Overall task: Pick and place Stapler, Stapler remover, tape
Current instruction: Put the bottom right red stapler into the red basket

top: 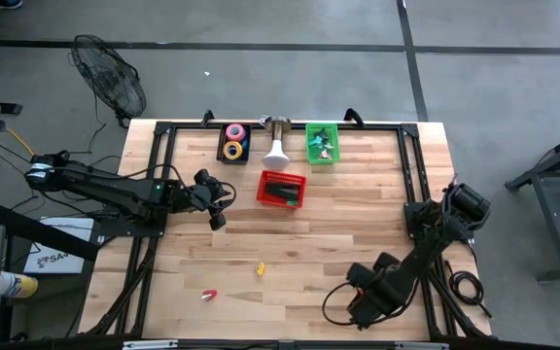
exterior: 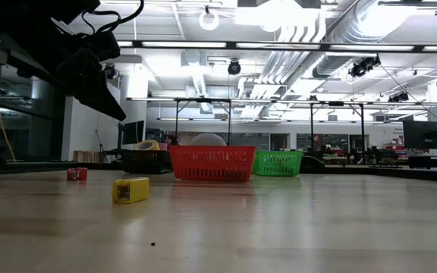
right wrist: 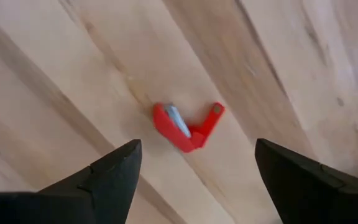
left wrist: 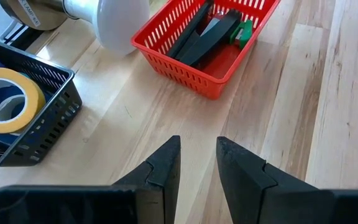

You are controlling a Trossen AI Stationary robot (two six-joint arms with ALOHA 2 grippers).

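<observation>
A red basket (top: 282, 189) at the table's far middle holds a black stapler (left wrist: 207, 31). A black basket (top: 234, 142) holds yellow, blue and pink tape rolls (left wrist: 2, 99). A green basket (top: 322, 143) holds small claw-like pieces. A yellow staple remover (top: 260, 268) and a red staple remover (top: 208, 294) lie on the bare wood near the front. My left gripper (top: 220, 204) hovers left of the red basket, slightly open and empty (left wrist: 197, 162). My right gripper (top: 356, 303) is at the near right, wide open (right wrist: 194, 180). A red staple remover (right wrist: 188, 127) lies ahead between its fingers, untouched.
A white cone-shaped thing on a metal stand (top: 276, 146) sits between the black and green baskets. A black frame (top: 163, 165) runs along the table's edges. A fan (top: 110, 78) stands on the floor beyond the far left corner. Bare wood lies between the arms.
</observation>
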